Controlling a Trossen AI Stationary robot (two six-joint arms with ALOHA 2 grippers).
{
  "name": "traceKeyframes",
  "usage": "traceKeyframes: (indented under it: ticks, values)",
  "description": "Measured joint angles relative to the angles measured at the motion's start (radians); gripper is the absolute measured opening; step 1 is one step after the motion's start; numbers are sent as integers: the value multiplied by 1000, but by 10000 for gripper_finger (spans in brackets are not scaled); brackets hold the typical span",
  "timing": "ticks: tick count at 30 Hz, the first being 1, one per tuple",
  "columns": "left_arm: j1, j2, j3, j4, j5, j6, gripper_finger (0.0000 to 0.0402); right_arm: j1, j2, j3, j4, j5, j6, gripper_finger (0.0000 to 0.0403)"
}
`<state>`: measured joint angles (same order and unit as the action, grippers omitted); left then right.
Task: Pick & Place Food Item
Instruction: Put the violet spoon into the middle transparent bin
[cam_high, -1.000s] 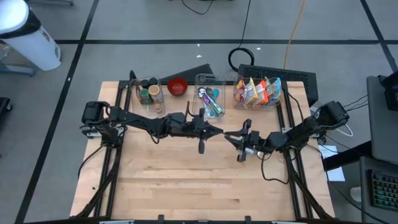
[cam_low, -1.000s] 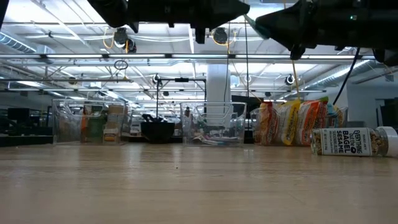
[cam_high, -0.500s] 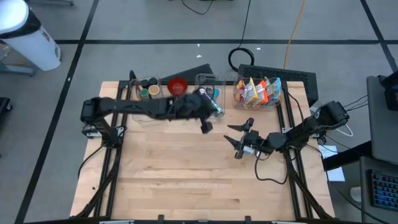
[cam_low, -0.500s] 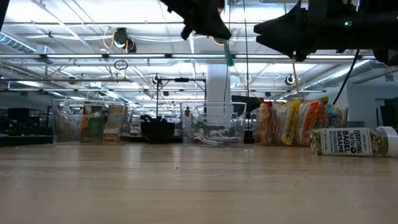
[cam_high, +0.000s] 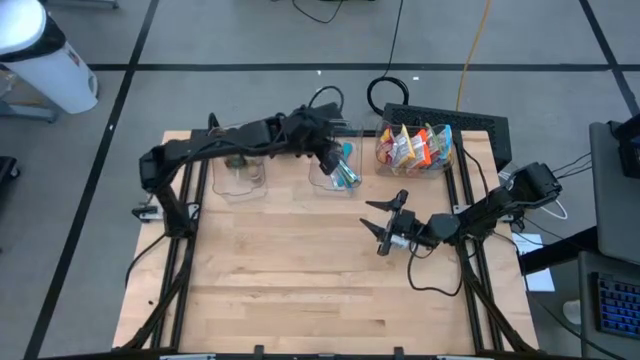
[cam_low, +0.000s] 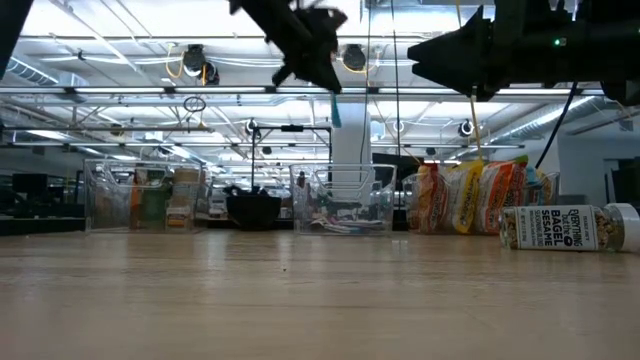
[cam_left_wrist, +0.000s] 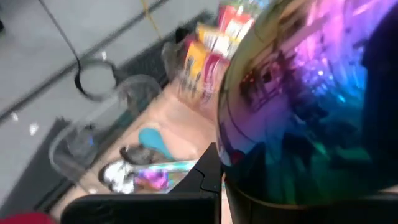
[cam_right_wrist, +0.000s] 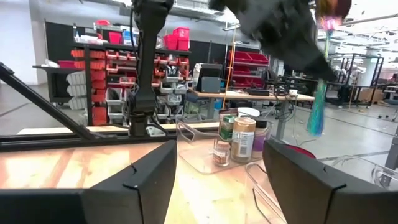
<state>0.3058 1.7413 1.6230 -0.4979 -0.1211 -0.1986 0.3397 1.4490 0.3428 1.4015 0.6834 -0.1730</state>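
Note:
My left gripper (cam_high: 330, 158) is shut on an iridescent spoon with a teal handle (cam_low: 334, 108), high over the clear middle bin (cam_high: 322, 182) of utensils at the table's far side. The spoon's shiny bowl (cam_left_wrist: 298, 106) fills the left wrist view. My right gripper (cam_high: 385, 222) hovers open right of the table's middle, with nothing between its fingers (cam_right_wrist: 124, 186). Snack bags (cam_high: 415, 148) stand in the far right bin. A seasoning jar (cam_low: 565, 228) lies on its side on the table at the right of the low view. My left gripper holds the spoon near its bowl end (cam_right_wrist: 328, 9); the bowl itself hides the place of contact in the left wrist view. The fingers slant downward toward the table's right side. The teal handle (cam_right_wrist: 317, 109) hangs below the gripper, clear of the bin.
A clear bin with spice jars (cam_high: 240, 160) stands at the far left. A dark keyboard (cam_high: 470, 125) lies behind the snack bin. The near half of the wooden table (cam_high: 300, 290) holds no objects.
My right gripper has opened where it was. My left gripper, shut on the spoon, has drawn away from it and swung toward the far edge until it hangs over the middle bin, tipping as it went. The spoon's handle now hangs down.

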Motion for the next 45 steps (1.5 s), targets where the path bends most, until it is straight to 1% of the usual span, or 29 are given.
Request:
traceKeyframes:
  ticks: [4,10,16,27,34,39,45]
  values:
    - [37,80,-1,-4,63,-27,3,0,0,0,-7,1,3,229]
    - [87,185,-1,2,124,-80,3,0,0,0,-13,0,11,233]
    - [142,262,-1,5,228,-163,3,0,0,0,-14,-1,12,228]
    - [171,343,-1,5,261,-211,4,0,0,0,-14,-2,5,230]
    - [173,349,-1,3,259,-223,3,0,0,0,-14,-2,4,229]
    - [178,349,-1,2,254,-251,25,0,0,0,-15,-3,4,232]
    - [180,349,-1,2,251,-253,32,0,0,0,-16,-3,5,230]
